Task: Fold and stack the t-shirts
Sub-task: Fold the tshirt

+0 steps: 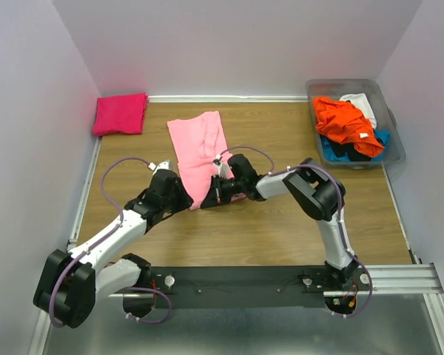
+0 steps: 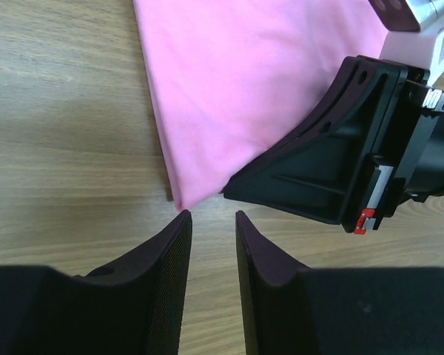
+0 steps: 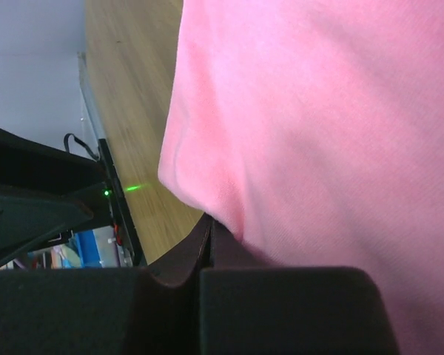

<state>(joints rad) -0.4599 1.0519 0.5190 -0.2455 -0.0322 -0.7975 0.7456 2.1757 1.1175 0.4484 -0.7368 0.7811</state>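
wooden table [image 1: 281, 229] enclosed by pale walls [image 1: 237, 44], with a metal rail [image 1: 399, 277] along the near edge.

light pink shirt [image 1: 200, 151]: flat near the table centre, lying as a long narrow strip from far to near. near end between the two claws.

hot-pink shirt [image 1: 120, 113]: folded, in the far left corner, well apart from the light pink shirt.

clear bin [image 1: 394, 151]: at the far right of the table. inside: orange shirt [image 1: 344, 122] crumpled on top, white shirt [image 1: 361, 103] behind it, blue shirt [image 1: 381, 138] and black shirt [image 1: 345, 152] partly covered beneath.

left claw [image 2: 212, 218]: low over bare wood at the near left corner of the light pink shirt. fingers [image 2: 170, 259] partly spread, wood visible through the gap. cloth corner just beside the tip of one finger; contact not determinable.

right claw [image 3: 209, 233]: pressed together, pinching the near edge of the light pink shirt. cloth gathered in a small fold at the fingertips and draped over one side of them. from the left wrist view: pointed toward the left claw, tips near each other but apart.

both arms bent inward over the table, reaching the near end of the strip from opposite sides.
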